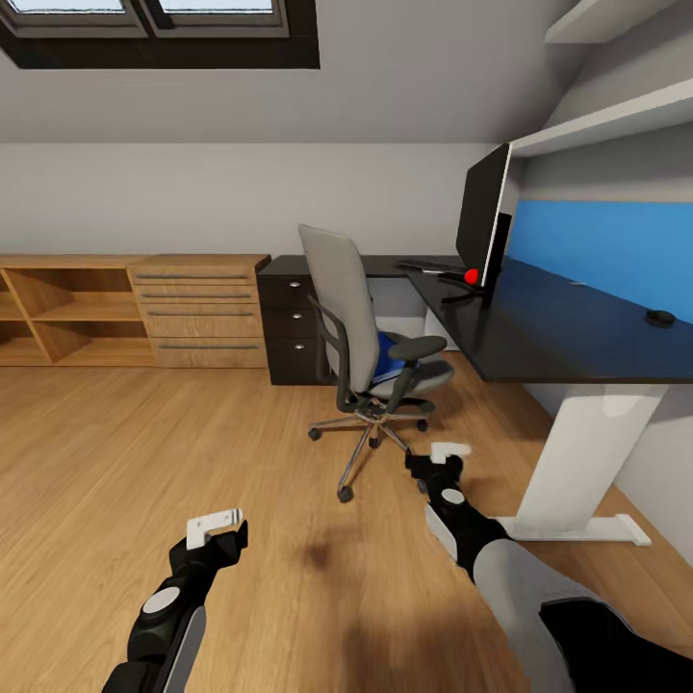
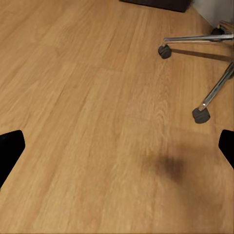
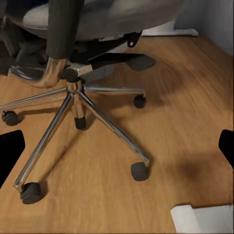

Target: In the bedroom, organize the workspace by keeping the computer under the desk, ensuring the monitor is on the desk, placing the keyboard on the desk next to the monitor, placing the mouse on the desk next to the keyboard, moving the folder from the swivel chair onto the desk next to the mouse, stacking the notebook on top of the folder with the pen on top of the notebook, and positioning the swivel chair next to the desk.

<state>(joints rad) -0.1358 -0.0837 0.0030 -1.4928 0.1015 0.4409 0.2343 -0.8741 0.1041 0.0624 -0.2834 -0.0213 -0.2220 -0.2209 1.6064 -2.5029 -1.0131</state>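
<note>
The grey swivel chair [image 1: 337, 289] stands on the wood floor, a short way out from the black desk [image 1: 549, 332]. A blue folder [image 1: 387, 354] lies on its seat. On the desk the monitor [image 1: 481, 217] stands upright, with the keyboard [image 1: 428, 266] to the left of it and a small black mouse-like object [image 1: 659, 317] to the right. My left gripper [image 1: 216, 529] is open, low over bare floor. My right gripper [image 1: 449, 454] is open near the chair's chrome base [image 3: 73, 92]. The computer, notebook and pen are out of view.
Black drawers [image 1: 289, 327] with silver knobs close the desk's far end, beside a wooden chest [image 1: 197, 313] and open shelves [image 1: 58, 313]. A white desk leg [image 1: 582, 462] stands right of my right arm. Chair casters [image 2: 201, 115] lie near the left gripper.
</note>
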